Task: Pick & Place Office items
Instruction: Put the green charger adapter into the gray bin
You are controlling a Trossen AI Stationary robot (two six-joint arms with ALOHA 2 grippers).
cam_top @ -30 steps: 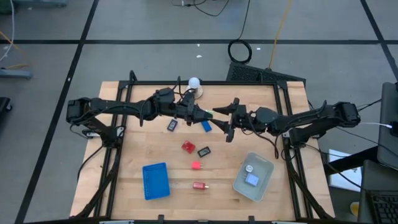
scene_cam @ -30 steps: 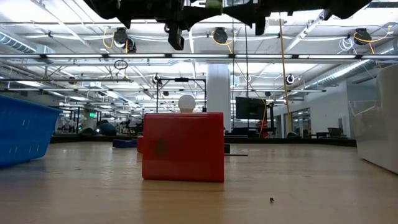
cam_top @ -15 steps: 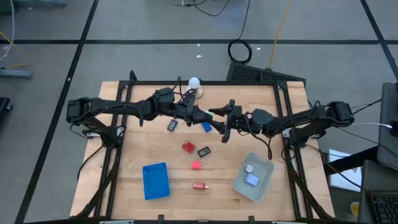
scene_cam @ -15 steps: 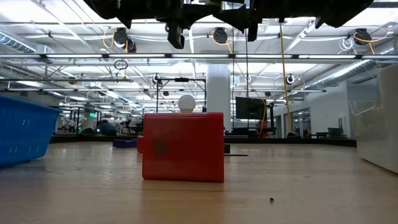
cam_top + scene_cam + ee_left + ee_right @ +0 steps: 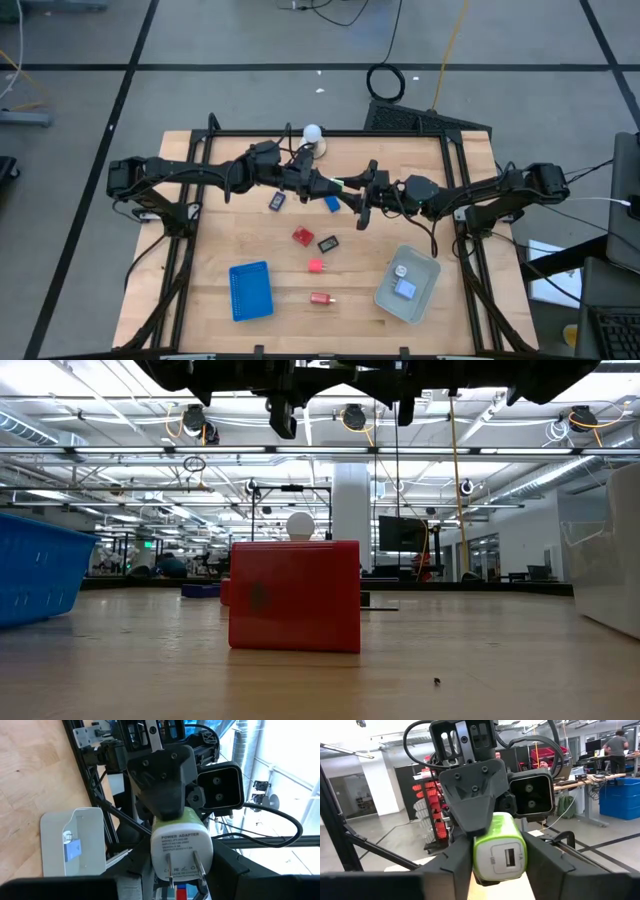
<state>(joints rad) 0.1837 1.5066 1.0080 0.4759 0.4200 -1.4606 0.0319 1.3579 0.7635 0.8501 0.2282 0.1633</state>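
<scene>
Both hands grip one power adapter above the desk's far middle.

The left hand (image 5: 330, 184) and right hand (image 5: 352, 187) meet, both clamped on a glossy white-and-green boxy power adapter (image 5: 181, 845) with two metal prongs, over the pale wooden desk (image 5: 350, 275).

2 red blocks (image 5: 302, 236), 1 pink block (image 5: 316, 266), 2 black rectangles (image 5: 277, 201), 1 blue block (image 5: 332, 203), 1 power adapter (image 5: 181, 846)

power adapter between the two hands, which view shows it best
The left wrist view: the power adapter sits low in the middle, label and prongs facing the camera. The right wrist view shows its green USB end. The high view shows only a pale speck; the low view misses it.
</scene>
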